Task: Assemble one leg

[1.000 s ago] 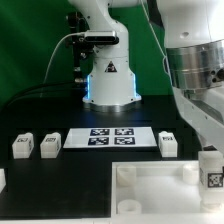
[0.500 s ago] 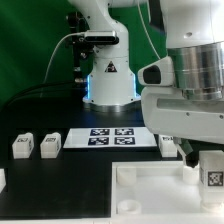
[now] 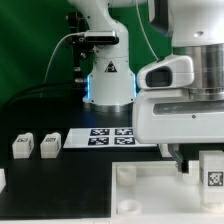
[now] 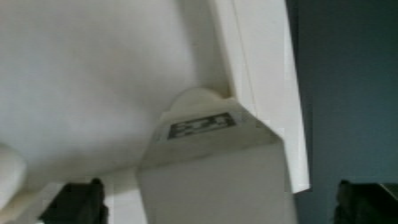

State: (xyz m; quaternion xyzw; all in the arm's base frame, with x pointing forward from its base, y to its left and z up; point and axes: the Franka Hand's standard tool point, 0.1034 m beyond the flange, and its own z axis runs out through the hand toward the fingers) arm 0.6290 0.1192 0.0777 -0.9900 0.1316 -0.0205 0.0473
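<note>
The exterior view shows the leg [image 3: 213,170] standing upright at the corner of the white top [image 3: 150,188] on the exterior view's right. The arm's bulk hangs low over it and hides most of the pincer. The wrist view shows the pincer [image 4: 222,205], which is open: its dark fingers [image 4: 80,200] flank the tagged leg [image 4: 201,150], and a strip of dark counter [image 4: 347,90] shows beside it.

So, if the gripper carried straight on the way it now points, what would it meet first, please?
Most likely the leg, which sits right ahead of the gripper, with the white top behind it. Depth is unclear in the wrist view, so I cannot tell how near it is.
</note>
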